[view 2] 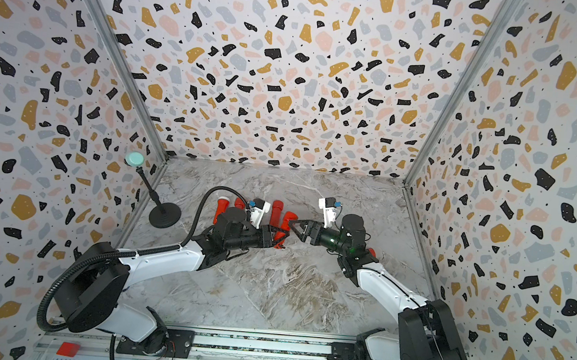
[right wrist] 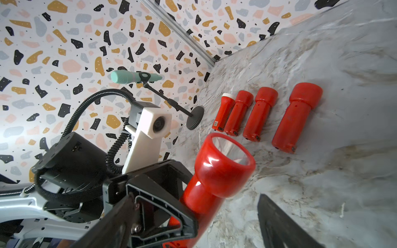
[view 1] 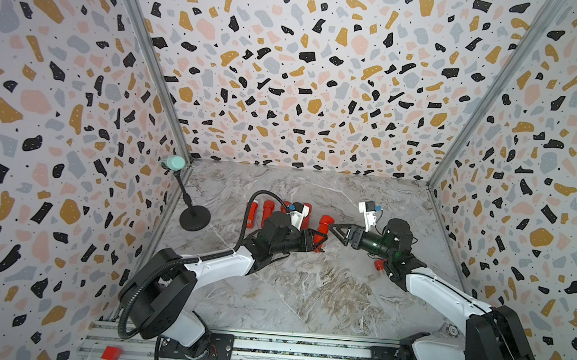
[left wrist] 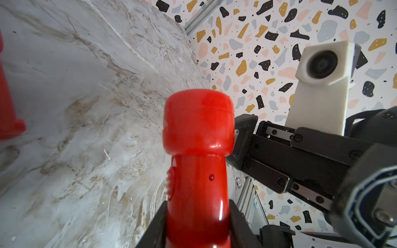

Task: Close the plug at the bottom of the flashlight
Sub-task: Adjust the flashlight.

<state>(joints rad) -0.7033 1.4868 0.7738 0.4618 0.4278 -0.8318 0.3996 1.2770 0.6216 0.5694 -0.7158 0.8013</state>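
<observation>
The left gripper (view 1: 315,242) is clamping its black jaws tight around the narrow barrel of a glossy red plastic flashlight (left wrist: 197,128). It is holding it over the middle of the grey marble-patterned tabletop (view 1: 305,290), with the flared, clear-lensed head sticking out beyond the jaws. The flashlight's bottom end is sitting back behind that grip, so the plug is staying hidden in every view. The right gripper (view 1: 335,231) is facing the left one from the opposite side with its jaws spread wide, gripping nothing. In the right wrist view the flashlight is sitting between its two black fingers (right wrist: 279,225), with bare tabletop showing between the barrel and one of them. In the left wrist view a finger is sitting just beside the head, and whether it is touching cannot be told. Just behind the held flashlight, a row of four more red flashlights (right wrist: 260,113) is lying side by side on the tabletop. A teal microphone (view 1: 173,163) is perching on a black round-based stand (view 1: 195,218) near the left rear corner.
</observation>
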